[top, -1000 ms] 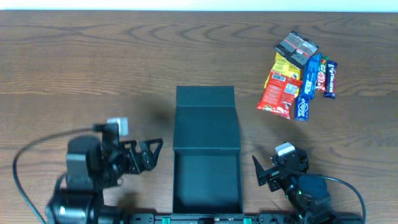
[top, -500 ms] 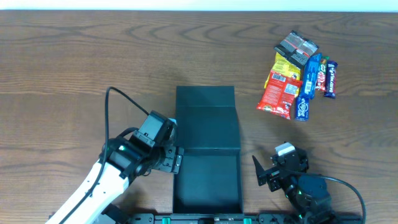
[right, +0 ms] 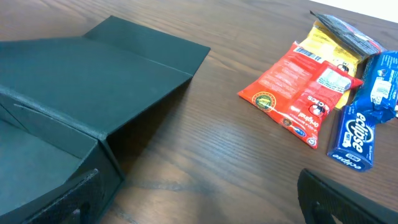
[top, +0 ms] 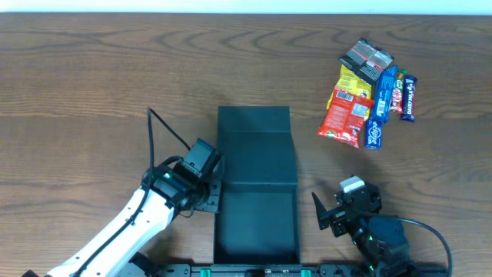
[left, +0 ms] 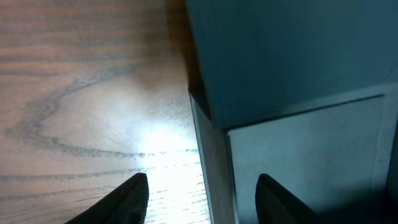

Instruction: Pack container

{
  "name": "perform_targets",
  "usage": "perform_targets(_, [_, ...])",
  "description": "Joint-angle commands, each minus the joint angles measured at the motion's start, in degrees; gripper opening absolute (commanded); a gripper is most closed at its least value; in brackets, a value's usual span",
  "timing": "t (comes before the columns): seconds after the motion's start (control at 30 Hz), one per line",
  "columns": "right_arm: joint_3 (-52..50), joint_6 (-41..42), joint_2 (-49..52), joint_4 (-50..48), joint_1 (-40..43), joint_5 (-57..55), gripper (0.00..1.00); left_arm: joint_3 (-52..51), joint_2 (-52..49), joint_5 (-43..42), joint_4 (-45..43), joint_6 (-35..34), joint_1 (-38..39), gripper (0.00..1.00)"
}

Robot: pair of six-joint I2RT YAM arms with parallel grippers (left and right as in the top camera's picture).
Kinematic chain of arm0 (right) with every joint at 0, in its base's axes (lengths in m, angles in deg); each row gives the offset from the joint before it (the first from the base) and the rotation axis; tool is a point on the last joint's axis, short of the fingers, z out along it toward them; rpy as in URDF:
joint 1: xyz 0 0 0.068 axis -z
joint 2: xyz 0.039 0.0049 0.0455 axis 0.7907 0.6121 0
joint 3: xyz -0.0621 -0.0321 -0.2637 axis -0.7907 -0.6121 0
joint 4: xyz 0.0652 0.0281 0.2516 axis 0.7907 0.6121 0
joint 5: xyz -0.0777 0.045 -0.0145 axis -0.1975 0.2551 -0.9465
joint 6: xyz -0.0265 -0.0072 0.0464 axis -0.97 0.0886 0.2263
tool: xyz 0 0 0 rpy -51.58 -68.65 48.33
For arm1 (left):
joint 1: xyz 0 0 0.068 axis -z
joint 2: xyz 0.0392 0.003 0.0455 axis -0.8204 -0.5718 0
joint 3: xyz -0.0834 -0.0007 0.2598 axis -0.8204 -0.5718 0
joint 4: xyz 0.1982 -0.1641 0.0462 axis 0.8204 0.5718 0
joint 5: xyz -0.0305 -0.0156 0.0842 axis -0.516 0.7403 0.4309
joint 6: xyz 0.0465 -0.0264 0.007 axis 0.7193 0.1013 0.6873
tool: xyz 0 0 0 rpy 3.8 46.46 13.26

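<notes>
As seen from overhead, the container [top: 256,146] lies at the near middle of the table [top: 92,69], with its flap lid folded back flat towards the far edge and its open tray towards the robot. The left gripper [top: 209,192] sits at the tray's left wall, close to the hinge line. The right gripper [top: 327,211] rests on the container's right side, apart from it, with its jaws spread. 1 heap of snack packets [top: 369,96] lies at the far right, well apart from the container.

Left wrist view: the left gripper's 2 fingers [left: 134,199] stand apart and astride the container's left wall, 1 over bare wood, the other over the tray floor. They are not closed on the wall.

Right wrist view: the right gripper's 2 fingers [right: 348,199] are set wide, with only wood grain between them. The container fills the left of the view, lid flat. A red packet [right: 298,99], a yellow packet [right: 329,46] and a blue Eclipse pack [right: 357,134] lie together at the right; the red packet overlaps the yellow
</notes>
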State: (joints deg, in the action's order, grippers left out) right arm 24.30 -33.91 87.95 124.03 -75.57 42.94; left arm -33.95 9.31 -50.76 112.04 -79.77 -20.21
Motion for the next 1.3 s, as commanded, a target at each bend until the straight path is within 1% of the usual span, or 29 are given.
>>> perform_targets(0.0, [-0.42, -0.04, -0.39, 0.07, 0.42, -0.22, 0.99, -1.75, -0.2, -0.42, -1.03, -0.39, 0.81, 0.54])
perform_targets(0.03, [-0.42, -0.04, -0.39, 0.07, 0.42, -0.22, 0.99, -2.45, -0.2, -0.7, -1.88, -0.42, 1.03, 0.51])
perform_targets(0.1, [-0.42, -0.04, -0.39, 0.07, 0.42, -0.22, 0.99, -3.32, -0.2, -1.33, -3.08, -0.44, 1.22, 0.41])
perform_targets(0.17, [-0.42, -0.04, -0.39, 0.07, 0.42, -0.22, 0.99, -3.37, -0.2, -1.29, -3.32, -0.42, 1.22, 0.26])
perform_targets(0.2, [-0.42, -0.04, -0.39, 0.07, 0.42, -0.22, 0.99, -3.37, -0.2, -1.27, -3.61, -0.44, 1.22, 0.2])
perform_targets(0.23, [-0.42, -0.04, -0.39, 0.07, 0.42, -0.22, 0.99, -3.37, -0.2, -1.29, -4.13, -0.5, 1.22, 0.11])
perform_targets(0.27, [-0.42, -0.04, -0.39, 0.07, 0.42, -0.22, 0.99, -3.37, -0.2, -1.29, -4.57, -0.92, 1.22, 0.06])
perform_targets(0.43, [-0.42, -0.04, -0.39, 0.07, 0.42, -0.22, 0.99, -3.23, -0.2, -1.7, -6.54, -1.75, 1.22, 0.06])
perform_targets(0.6, [-0.42, -0.04, -0.39, 0.07, 0.42, -0.22, 0.99, -2.23, -0.42, -1.09, -11.08, -1.79, 0.55, 0.06])
perform_targets(0.77, [-0.42, -0.04, -0.39, 0.07, 0.42, -0.22, 0.99, -1.81, -3.56, -1.7, -12.72, -3.17, -3.56, 0.06])
perform_targets(0.87, [-0.42, -0.04, -0.39, 0.07, 0.42, -0.24, 0.99, 0.2, -6.82, -4.61, -14.8, -2.73, -7.17, 0.06])
perform_targets(0.9, [-0.42, -0.04, -0.39, 0.07, 0.42, -0.24, 0.99, 1.64, -7.96, -4.61, -14.99, -2.71, -8.24, 0.06])
perform_targets(1.0, [-0.42, -0.04, -0.39, 0.07, 0.42, -0.22, 0.99, 6.54, -11.41, -4.44, -15.06, 0.28, -10.6, 0.06])
perform_targets(1.13, [-0.42, -0.04, -0.39, 0.07, 0.42, -0.22, 0.99, 14.62, -18.27, -3.67, -12.44, 4.42, -12.68, 0.06])
perform_targets(1.27, [-0.42, -0.04, -0.39, 0.07, 0.42, -0.22, 0.99, 25.44, -27.21, 1.4, -7.85, 8.28, -14.08, 0.06])
